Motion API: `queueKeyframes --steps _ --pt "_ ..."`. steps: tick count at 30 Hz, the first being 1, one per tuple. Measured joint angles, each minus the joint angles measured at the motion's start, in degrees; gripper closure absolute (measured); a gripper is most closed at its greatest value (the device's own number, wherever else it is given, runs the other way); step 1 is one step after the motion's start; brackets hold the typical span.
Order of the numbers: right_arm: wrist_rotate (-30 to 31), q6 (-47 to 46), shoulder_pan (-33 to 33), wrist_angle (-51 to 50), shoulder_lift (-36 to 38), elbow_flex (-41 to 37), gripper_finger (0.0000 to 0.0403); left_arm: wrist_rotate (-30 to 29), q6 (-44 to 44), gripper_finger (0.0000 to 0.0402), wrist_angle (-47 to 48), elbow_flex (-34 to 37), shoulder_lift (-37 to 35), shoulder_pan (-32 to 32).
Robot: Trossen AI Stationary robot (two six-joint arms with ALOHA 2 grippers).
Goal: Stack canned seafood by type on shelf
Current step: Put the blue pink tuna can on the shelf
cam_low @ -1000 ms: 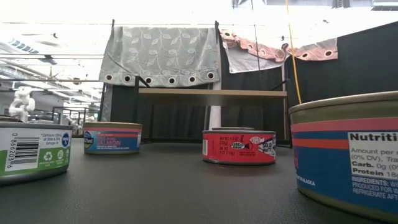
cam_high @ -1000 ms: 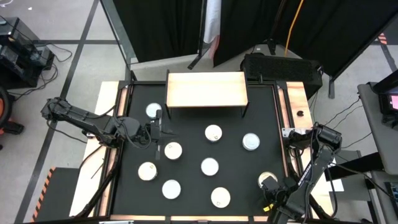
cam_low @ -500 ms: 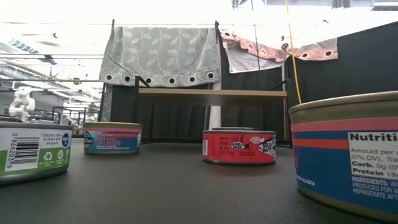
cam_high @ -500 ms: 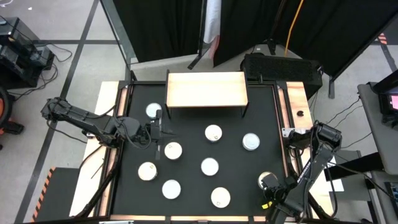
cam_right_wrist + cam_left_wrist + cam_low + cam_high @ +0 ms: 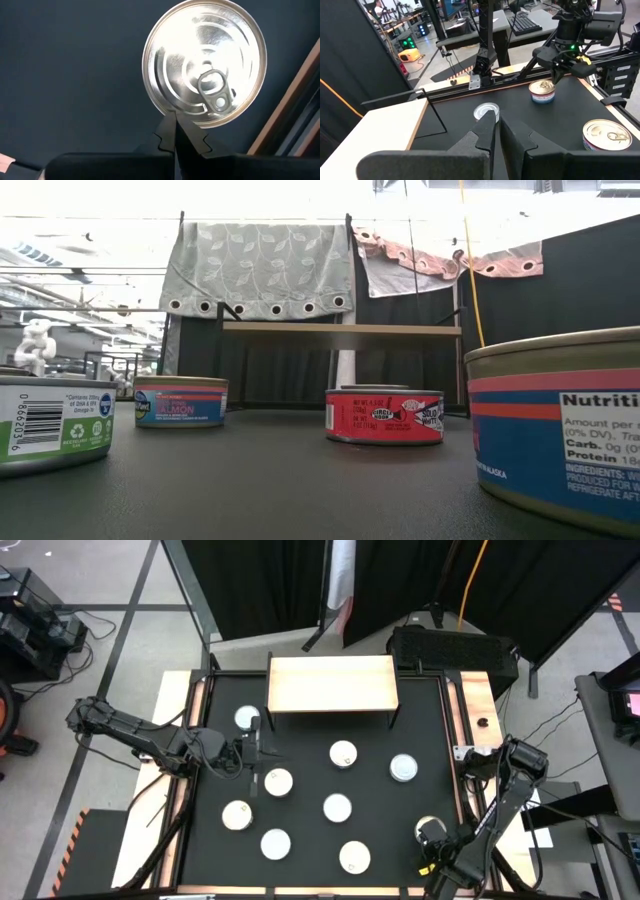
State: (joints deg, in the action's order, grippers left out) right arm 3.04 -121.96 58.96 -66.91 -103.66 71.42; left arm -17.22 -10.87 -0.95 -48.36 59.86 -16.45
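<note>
A grey leaf-patterned curtain (image 5: 262, 268) hangs behind the table beside black drapes (image 5: 560, 290).

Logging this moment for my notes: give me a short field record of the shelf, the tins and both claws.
shelf: wood top bare, at the mat's far edge
tins: nine visible, lying singly on the black mat, none stacked
left claw: shut, empty, beside the tin near the shelf's left leg
right claw: shut, empty, above a tin at the mat's right edge

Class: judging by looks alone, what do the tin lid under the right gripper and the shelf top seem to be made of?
Tin lid: bare shiny metal, seemingly, with pressed rings, glare and a pull tab. Shelf top: light wood or wood-look board, pale, matte and evenly coloured; which cannot be told.
</note>
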Motion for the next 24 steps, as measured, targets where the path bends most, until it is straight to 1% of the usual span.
queueKeyframes --steps 16,21,24 --pt "-0.6 -0.7 0.1 5.3 -0.2 -1.3 0.0402 0.0 0.0 0.0372 0.2 0.0 0.0 0.0" --pt "0.2 -1.9 0.6 5.2 -1.0 -1.5 0.0402 0.0 0.0 0.0372 0.2 0.0 0.0 0.0" --pt "-0.2 -2.1 1.2 6.8 -3.0 -1.5 0.0402 0.0 0.1 0.0372 0.3 0.0 0.0 0.0"
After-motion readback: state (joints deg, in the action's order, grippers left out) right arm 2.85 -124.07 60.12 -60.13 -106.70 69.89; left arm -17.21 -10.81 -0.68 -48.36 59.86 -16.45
